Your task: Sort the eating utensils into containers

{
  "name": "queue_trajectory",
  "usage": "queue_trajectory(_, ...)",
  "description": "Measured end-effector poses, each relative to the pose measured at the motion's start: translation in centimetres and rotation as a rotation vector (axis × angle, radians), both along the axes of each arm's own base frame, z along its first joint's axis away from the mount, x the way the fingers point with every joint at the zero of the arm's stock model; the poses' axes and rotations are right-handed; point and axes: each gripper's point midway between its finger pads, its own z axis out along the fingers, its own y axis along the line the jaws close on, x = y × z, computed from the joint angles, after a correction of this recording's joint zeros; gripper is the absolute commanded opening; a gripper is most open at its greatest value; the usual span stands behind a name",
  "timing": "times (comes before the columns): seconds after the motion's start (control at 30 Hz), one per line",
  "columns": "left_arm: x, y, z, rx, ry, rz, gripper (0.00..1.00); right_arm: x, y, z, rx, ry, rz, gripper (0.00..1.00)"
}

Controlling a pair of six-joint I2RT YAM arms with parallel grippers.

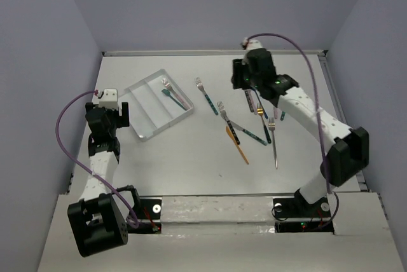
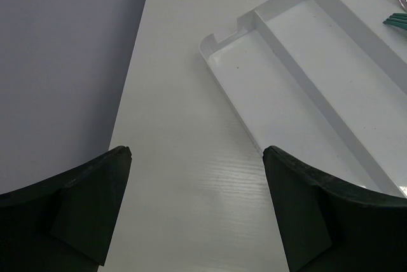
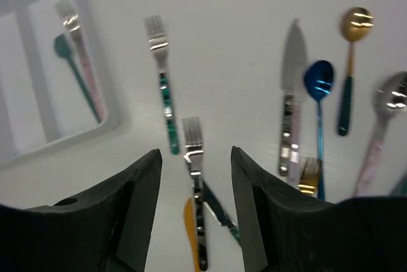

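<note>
Nearest me, the left gripper (image 2: 197, 151) hangs over the smooth white table (image 2: 184, 208), dark fingers spread as wide as they go and gripping nothing. It sits just beside one end of the clear plastic tray (image 2: 254, 62). Farther out, the right gripper (image 3: 196, 154) stands partly parted and empty. Under its gap a silver-headed fork (image 3: 193, 133) lies flat, tines toward the far wall. The tray's three long channels run diagonally. A pink-handled fork (image 3: 82, 62) and a teal utensil (image 3: 63, 47) lie lengthwise in the channel nearest the loose cutlery.
</note>
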Motion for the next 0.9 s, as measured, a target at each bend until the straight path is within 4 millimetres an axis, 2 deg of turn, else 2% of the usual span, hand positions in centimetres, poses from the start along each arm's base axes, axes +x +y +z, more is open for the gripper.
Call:
queue_trajectory(0.03, 0.0, 0.0, 0.0, 0.0, 0.0, 0.0, 0.99, 0.4, -4.4, 0.6, 0.043, 0.002, -0.101, 0.53)
queue_trajectory(0.07, 0.0, 0.0, 0.0, 0.0, 0.0, -0.001, 0.99, 0.2, -8.4, -0.2, 0.072, 0.023, -0.198, 0.53)
queue_trajectory(0.1, 0.0, 0.0, 0.0, 0.0, 0.0, -0.002, 0.99, -0.1, -11.6, -1.5, 0.069, 0.057, -0.282, 0.53)
queue_trajectory(0.13, 0.0, -0.1, 0.0, 0.0, 0.0, -0.004, 0.99, -0.4, -13.9, -2.7, 0.066, 0.085, -0.341, 0.52)
queue_trajectory(0.17, 0.0, -0.1, 0.0, -0.001, -0.001, -0.006, 0.99, -1.6, -17.0, -6.0, 0.048, 0.158, -0.432, 0.52)
queue_trajectory(0.2, 0.0, -0.1, 0.0, -0.001, 0.0, -0.008, 0.99, -2.3, -17.8, -7.4, 0.036, 0.195, -0.456, 0.51)
queue_trajectory(0.23, 0.1, -0.2, 0.0, -0.001, -0.001, -0.012, 0.99, -4.4, -18.9, -10.9, -0.003, 0.296, -0.488, 0.5)
queue_trajectory(0.27, 0.1, -0.2, 0.0, -0.001, 0.0, -0.013, 0.99, -6.0, -19.2, -13.3, -0.031, 0.367, -0.498, 0.48)
queue_trajectory(0.37, 0.1, -0.3, 0.0, -0.002, -0.001, -0.019, 0.99, -9.5, -19.5, -17.2, -0.072, 0.508, -0.507, 0.43)
queue_trajectory(0.43, 0.1, -0.3, 0.0, -0.001, -0.004, -0.021, 0.99, -10.2, -19.8, -17.7, -0.077, 0.531, -0.522, 0.41)
queue_trajectory(0.6, -0.1, -0.4, -0.4, -0.004, 0.002, -0.024, 0.99, -10.1, -20.7, -18.4, -0.067, 0.538, -0.57, 0.38)
queue_trajectory(0.9, -0.1, -0.5, -0.2, -0.003, -0.004, -0.026, 0.99, -11.2, -22.0, -21.3, -0.104, 0.606, -0.612, 0.36)
